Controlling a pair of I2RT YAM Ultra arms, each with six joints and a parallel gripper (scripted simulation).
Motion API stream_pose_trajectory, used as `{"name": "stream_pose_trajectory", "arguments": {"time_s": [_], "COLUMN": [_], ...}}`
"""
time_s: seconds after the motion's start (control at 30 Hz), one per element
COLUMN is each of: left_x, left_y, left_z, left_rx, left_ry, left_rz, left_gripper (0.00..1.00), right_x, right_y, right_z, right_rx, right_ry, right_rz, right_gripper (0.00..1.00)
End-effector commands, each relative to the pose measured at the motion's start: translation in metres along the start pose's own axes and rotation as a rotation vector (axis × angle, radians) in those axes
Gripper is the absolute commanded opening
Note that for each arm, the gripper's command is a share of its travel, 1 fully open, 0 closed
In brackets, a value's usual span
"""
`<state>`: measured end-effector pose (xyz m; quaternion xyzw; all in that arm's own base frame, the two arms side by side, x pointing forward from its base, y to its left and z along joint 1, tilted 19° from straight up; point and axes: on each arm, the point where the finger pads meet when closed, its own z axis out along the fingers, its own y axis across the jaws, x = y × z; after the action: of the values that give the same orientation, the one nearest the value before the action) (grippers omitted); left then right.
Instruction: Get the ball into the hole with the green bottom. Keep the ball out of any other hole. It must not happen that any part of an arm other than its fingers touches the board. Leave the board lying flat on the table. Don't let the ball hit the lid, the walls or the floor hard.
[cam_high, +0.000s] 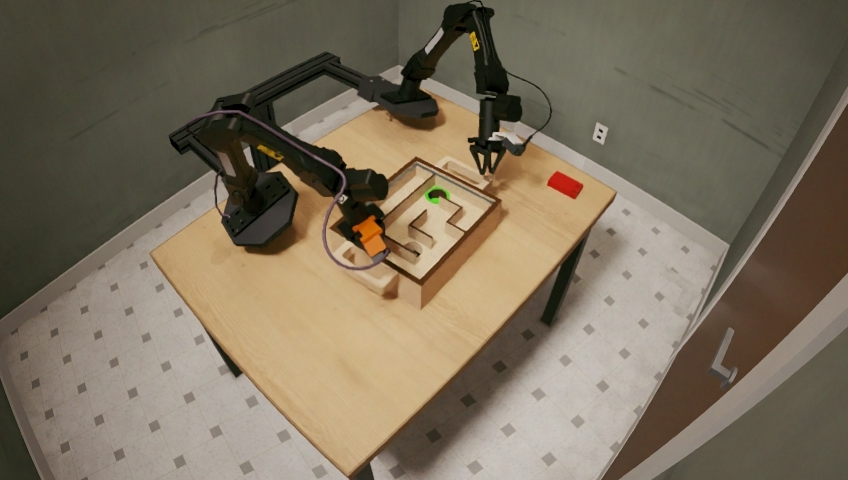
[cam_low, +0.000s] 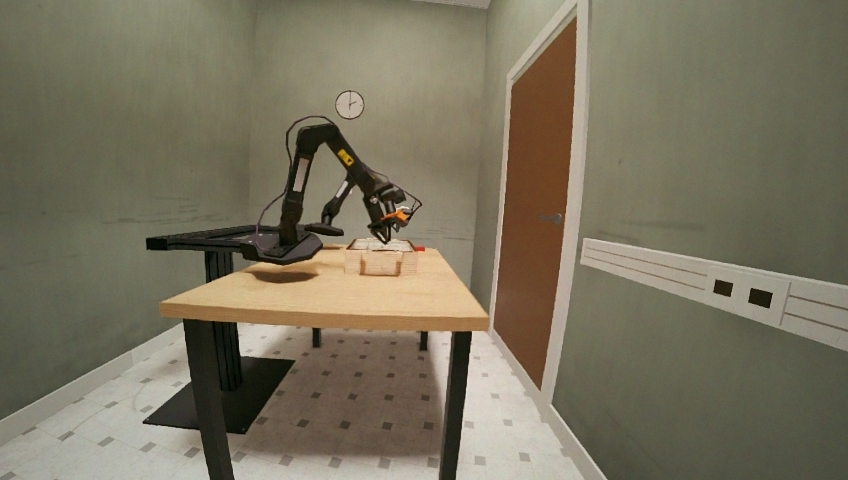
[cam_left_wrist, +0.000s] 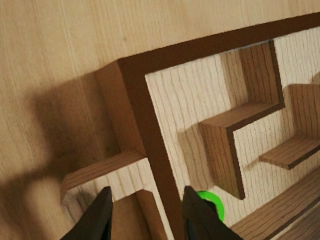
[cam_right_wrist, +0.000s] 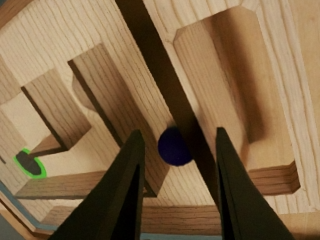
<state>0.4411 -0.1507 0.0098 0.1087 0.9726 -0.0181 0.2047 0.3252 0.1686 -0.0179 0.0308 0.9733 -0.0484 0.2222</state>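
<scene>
Ball (cam_right_wrist: 175, 146): inside the board (cam_high: 407, 291) (cam_low: 353, 261) (cam_left_wrist: 142, 120) (cam_right_wrist: 155, 60), just beside or against the end wall, in the strip between it and a long inner wall; contact uncertain. In the right wrist view it lies just past the fingertips, between their lines. The right hand (cam_high: 385, 252) (cam_low: 385, 240) (cam_right_wrist: 178, 135) is clearly nearer; the left hand (cam_high: 487, 170) (cam_left_wrist: 147, 195) is at the opposite end.

Green-edged hole (cam_high: 437, 187) (cam_left_wrist: 221, 207) (cam_right_wrist: 37, 175): towards the left hand's end, inner walls intervening. Ball is round, no long axis; the board's long axis runs between the two hands' ends.

Both hands: fingers parted partway, nothing clamped. Near handle (cam_high: 380, 284) (cam_low: 380, 264) (cam_right_wrist: 280, 70) is by the right hand, far handle (cam_high: 452, 161) (cam_left_wrist: 115, 185) by the left.

Judgement: positioning stage, ball not yet in the hole. Next, grasp both handles, then tilt gently towards the left end. Risk: wrist touching the rim, or the ball running fast.

Labels: yellow stickers (cam_high: 474, 40) (cam_low: 345, 157), marks illegible. No brand readable.
</scene>
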Motion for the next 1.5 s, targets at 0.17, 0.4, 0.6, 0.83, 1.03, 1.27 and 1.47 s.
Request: {"name": "stream_pose_trajectory", "arguments": {"time_s": [0.17,0.4,0.6,0.83,1.03,1.27,1.47], "left_x": [0.057,0.081,0.073,0.096,0.088,0.092,0.096], "left_y": [0.011,0.010,0.002,0.015,0.014,0.020,0.026], "left_z": [-0.022,-0.033,-0.034,-0.013,-0.010,0.003,0.013], "left_rx": [-0.348,-0.438,-0.410,-0.413,-0.397,-0.404,-0.404], "left_ry": [0.028,0.011,-0.010,0.067,0.048,0.053,0.059], "left_rz": [-0.200,-0.212,-0.204,-0.175,-0.182,-0.176,-0.180], "left_gripper": [0.36,0.36,0.36,0.36,0.36,0.36,0.36], "right_x": [0.008,0.008,-0.011,-0.009,-0.009,-0.009,-0.009], "right_y": [-0.052,-0.066,-0.049,-0.049,-0.049,-0.049,-0.049], "right_z": [-0.012,-0.015,-0.019,-0.018,-0.018,-0.018,-0.018], "right_rx": [0.110,0.127,0.082,0.090,0.091,0.091,0.091], "right_ry": [0.075,0.099,0.035,0.033,0.035,0.035,0.035], "right_rz": [-0.372,-0.461,-0.424,-0.391,-0.392,-0.396,-0.396], "right_gripper": [0.36,0.36,0.36,0.36,0.36,0.36,0.36]}}
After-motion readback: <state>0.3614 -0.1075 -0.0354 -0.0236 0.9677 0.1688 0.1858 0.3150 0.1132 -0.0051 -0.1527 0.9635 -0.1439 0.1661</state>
